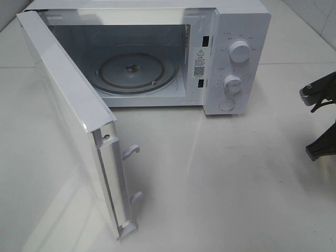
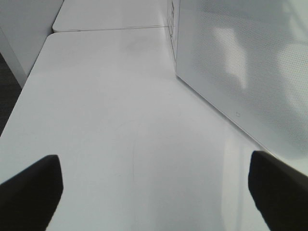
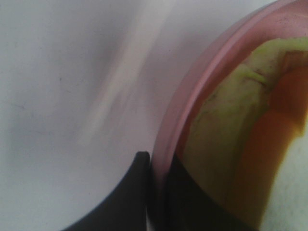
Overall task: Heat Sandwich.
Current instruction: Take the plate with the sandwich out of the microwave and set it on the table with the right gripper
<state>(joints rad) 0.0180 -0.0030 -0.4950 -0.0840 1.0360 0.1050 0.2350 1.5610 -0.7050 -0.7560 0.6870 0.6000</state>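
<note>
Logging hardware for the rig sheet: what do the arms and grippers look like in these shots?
All black. The left gripper shows two broad, blunt matte fingers. The right gripper shows smooth dark fingers, one with a curved edge. Overhead, the right arm is black angular hardware with a ridged part. A thin black cable curves from the right arm's wrist; no markings visible.

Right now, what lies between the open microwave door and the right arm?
Only bare white tabletop, seen in the high view; the door stands open at left, the right arm at the right edge.
</note>
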